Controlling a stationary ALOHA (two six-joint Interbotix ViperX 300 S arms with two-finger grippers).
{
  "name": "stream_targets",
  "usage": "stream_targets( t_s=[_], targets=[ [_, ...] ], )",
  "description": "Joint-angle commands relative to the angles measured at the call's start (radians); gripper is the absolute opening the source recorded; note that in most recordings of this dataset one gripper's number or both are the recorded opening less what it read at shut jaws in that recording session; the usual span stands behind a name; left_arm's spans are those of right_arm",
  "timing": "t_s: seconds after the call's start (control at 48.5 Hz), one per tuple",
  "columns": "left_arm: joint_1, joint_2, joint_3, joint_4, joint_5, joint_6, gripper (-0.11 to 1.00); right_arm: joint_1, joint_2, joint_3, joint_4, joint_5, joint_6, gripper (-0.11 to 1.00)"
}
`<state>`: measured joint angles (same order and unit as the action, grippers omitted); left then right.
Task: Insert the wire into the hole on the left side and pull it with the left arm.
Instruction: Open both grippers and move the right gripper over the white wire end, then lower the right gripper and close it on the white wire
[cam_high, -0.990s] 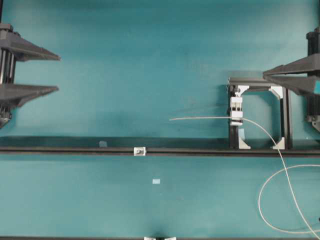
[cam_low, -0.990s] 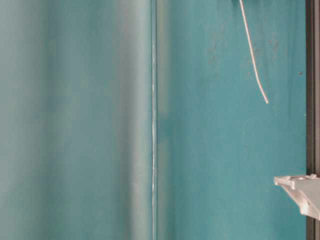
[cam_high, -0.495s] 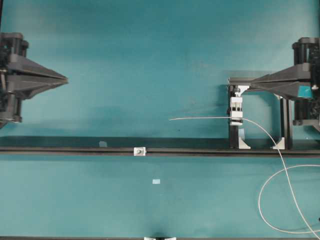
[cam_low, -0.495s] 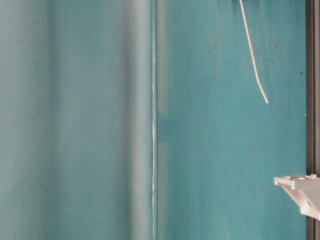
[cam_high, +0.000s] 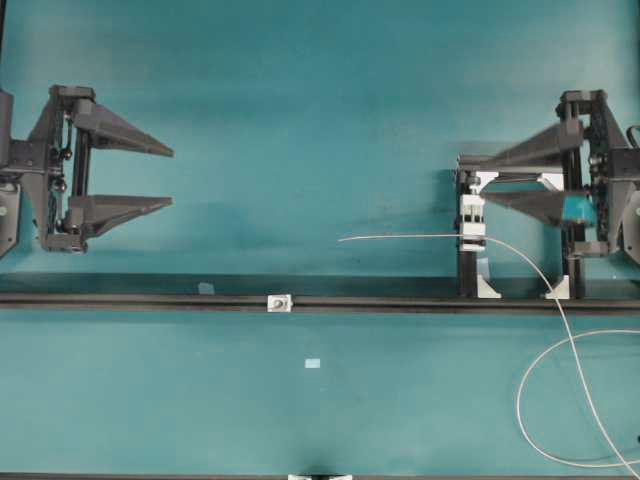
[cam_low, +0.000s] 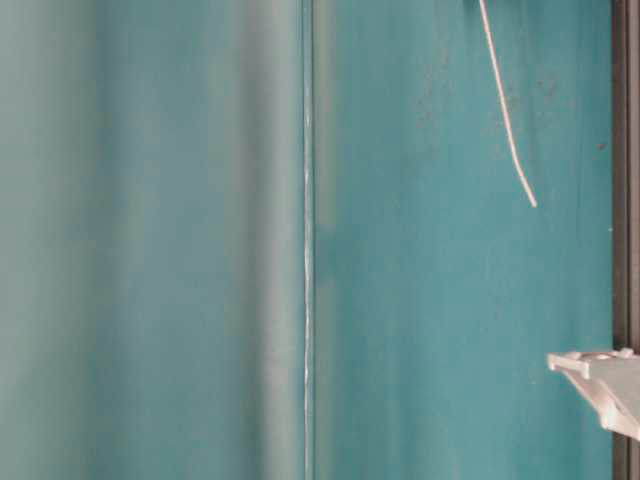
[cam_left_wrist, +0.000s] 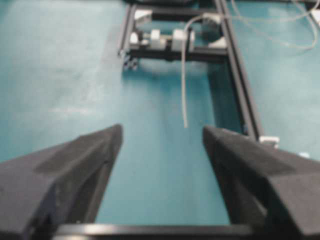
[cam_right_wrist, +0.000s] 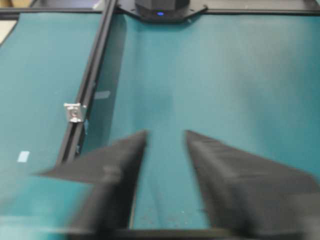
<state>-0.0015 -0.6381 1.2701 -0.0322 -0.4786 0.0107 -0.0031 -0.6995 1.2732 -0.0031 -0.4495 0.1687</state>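
Pale grey wire (cam_high: 400, 237) clamped in white block (cam_high: 472, 222), stiff tip free and pointing left, well apart from bracket (cam_high: 279, 301) on black rail (cam_high: 120, 298); loop cut off at lower right frame edge. Hole (cam_right_wrist: 74, 113) barely resolvable, dark dot only. Left gripper (cam_high: 172, 177) jaws apart, empty, far left. Right gripper (cam_high: 472, 177) jaws apart, motion-blurred in wrist view, tips over black frame (cam_high: 572, 250), partly hiding it.

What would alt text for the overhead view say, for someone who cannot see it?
Overhead view of a teal table: a thin pale wire sticks out leftward from a white clamp block at right. Black open grippers wait at the left and right edges, holding nothing. A tiny silver bracket sits on a black rail.
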Motion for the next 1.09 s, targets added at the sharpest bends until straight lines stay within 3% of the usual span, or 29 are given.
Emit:
stream_targets(
  t_s=[0.0,0.041,0.33,0.578,1.073],
  targets=[
    [-0.003,0.012,-0.009,-0.002,-0.012,0.003,0.35,0.0,0.005,-0.015,0.0,-0.005,0.002,0.66],
    [-0.003,0.018,-0.009,-0.002,-0.014,0.006,0.37,0.0,0.009,-0.017,0.0,-0.005,0.002,0.73],
    [-0.003,0.066,-0.009,-0.002,-0.021,0.037,0.43,0.005,0.066,-0.026,0.0,-0.012,0.005,0.72],
    [-0.003,0.135,-0.009,-0.002,-0.08,0.037,0.63,0.028,0.15,-0.063,0.0,-0.012,0.006,0.72],
    [-0.003,0.236,-0.017,-0.002,-0.124,0.037,0.63,0.044,0.319,-0.14,0.002,-0.006,0.012,0.72]
  ],
)
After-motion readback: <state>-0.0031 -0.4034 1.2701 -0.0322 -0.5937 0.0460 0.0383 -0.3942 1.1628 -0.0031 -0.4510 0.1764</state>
